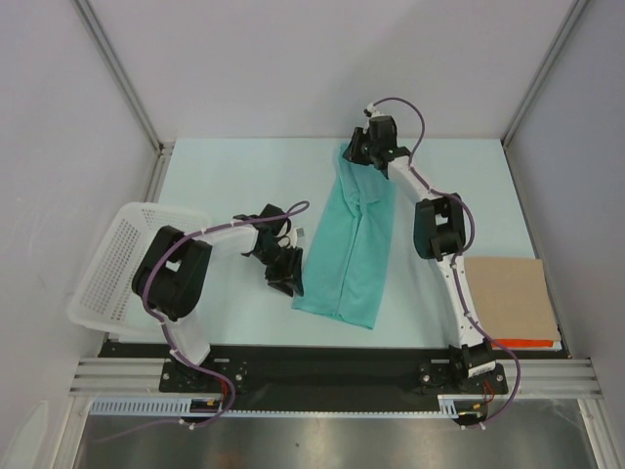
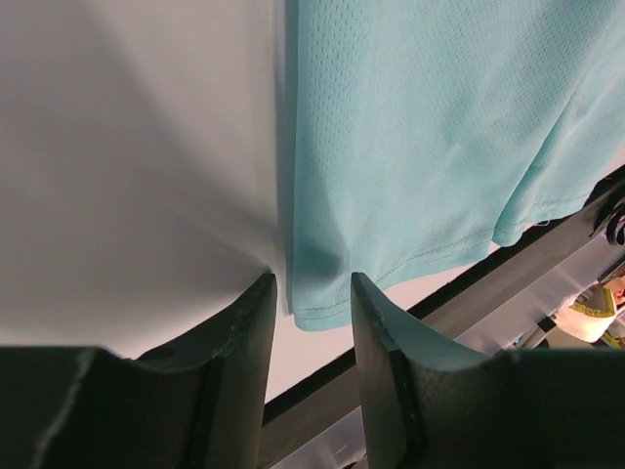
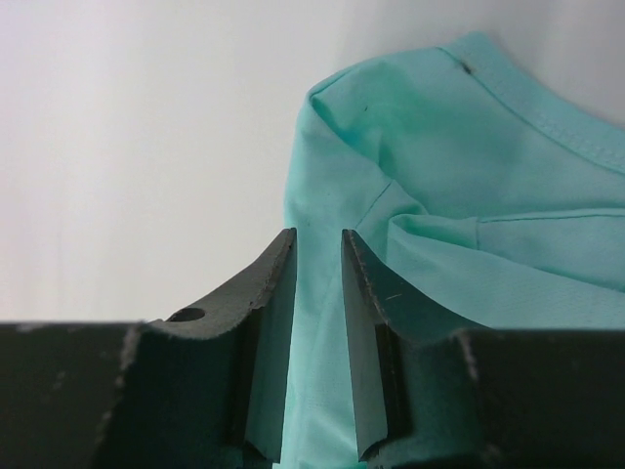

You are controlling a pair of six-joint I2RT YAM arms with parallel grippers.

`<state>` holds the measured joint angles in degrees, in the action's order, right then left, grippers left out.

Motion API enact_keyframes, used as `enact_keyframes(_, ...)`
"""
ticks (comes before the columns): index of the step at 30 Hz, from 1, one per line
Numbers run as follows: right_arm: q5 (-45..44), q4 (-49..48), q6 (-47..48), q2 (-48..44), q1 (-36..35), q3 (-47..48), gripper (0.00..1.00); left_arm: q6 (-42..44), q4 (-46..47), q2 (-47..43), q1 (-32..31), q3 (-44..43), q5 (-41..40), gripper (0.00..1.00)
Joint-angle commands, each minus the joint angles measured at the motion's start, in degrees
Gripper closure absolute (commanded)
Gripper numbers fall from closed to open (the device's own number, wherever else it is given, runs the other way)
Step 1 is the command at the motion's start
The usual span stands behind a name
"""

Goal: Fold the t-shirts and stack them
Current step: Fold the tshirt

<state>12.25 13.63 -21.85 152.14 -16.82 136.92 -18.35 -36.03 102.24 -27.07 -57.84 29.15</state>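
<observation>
Across the middle of the pale desk (image 1: 225,176), from far edge toward near edge, lies a teal t-shirt (image 1: 350,249) folded into a long strip. It looks light and limp, likely to sag, so best pinched at the corners. The left end effector (image 1: 291,285) is released beside the near hem corner. The right end effector (image 1: 355,152) is narrowly parted at the collar; I cannot tell whether it grips.

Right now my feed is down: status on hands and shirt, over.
Left hand open, straddling t-shirt hem corner. Right hand at collar end, grip unclear. Basket, cardboard off to the sides.
</observation>
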Motion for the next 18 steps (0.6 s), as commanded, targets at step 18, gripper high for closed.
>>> enact_keyframes(18, -0.83, -0.01, -2.06, 0.97, -0.32, -0.69, 0.70, 1.04, 1.49, -0.46, 0.35, 0.80, 2.40, 0.62)
